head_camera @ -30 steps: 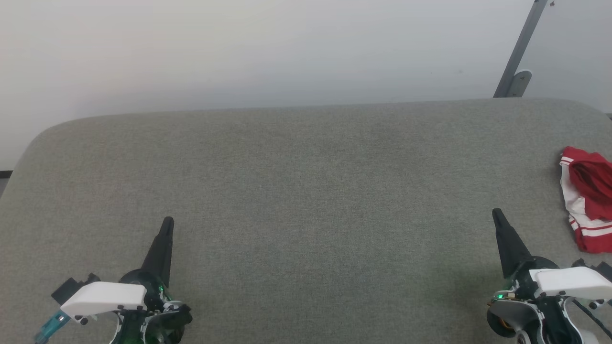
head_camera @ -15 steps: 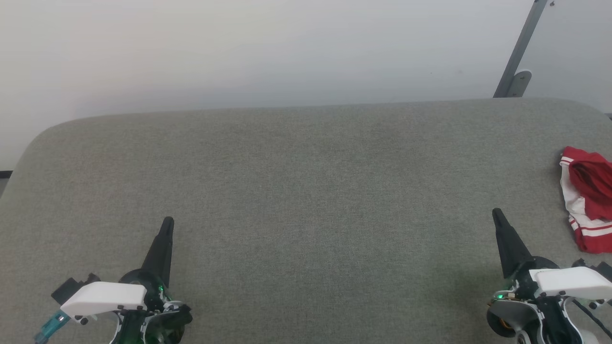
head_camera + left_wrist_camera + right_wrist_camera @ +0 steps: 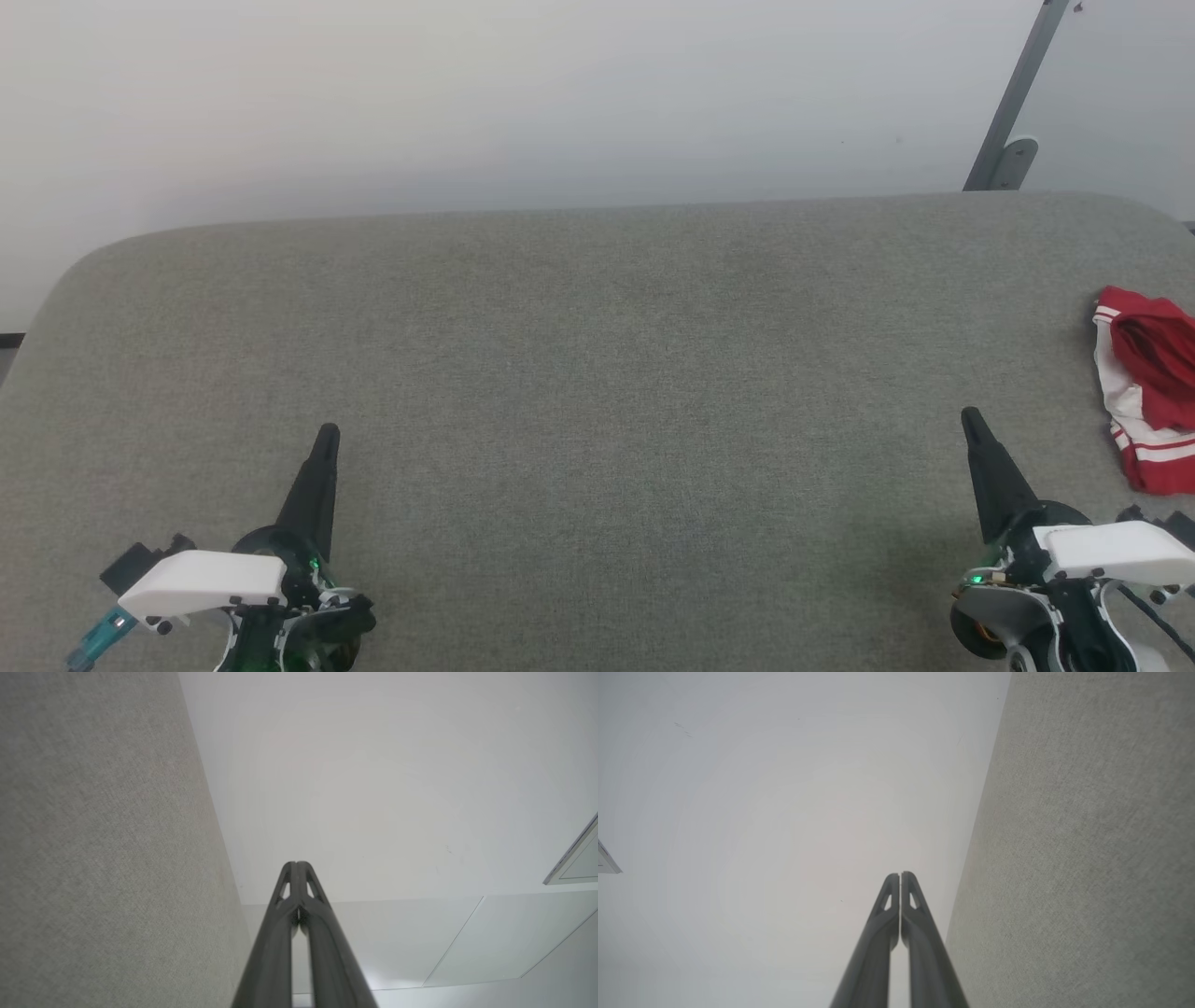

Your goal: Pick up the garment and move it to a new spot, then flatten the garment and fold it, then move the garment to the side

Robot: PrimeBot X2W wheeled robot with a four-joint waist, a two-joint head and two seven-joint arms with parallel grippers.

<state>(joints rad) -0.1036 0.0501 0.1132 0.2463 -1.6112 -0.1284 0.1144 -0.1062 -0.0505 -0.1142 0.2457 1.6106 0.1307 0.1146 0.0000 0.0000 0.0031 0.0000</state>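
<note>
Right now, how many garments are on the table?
1. The garment lies folded near the table's right side, at the head view's right edge, which cuts it off; more could lie out of frame.

left hand (image 3: 328, 432) closed, right hand (image 3: 969, 414) closed, both pointing forward

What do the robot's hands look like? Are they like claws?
They look more like long beaks. The left gripper and right gripper each have two thin dark fingers that narrow to a point, with little triangle holes near the tips. Behind each is a white cover and a tiny green light. The left has a teal part.
</note>
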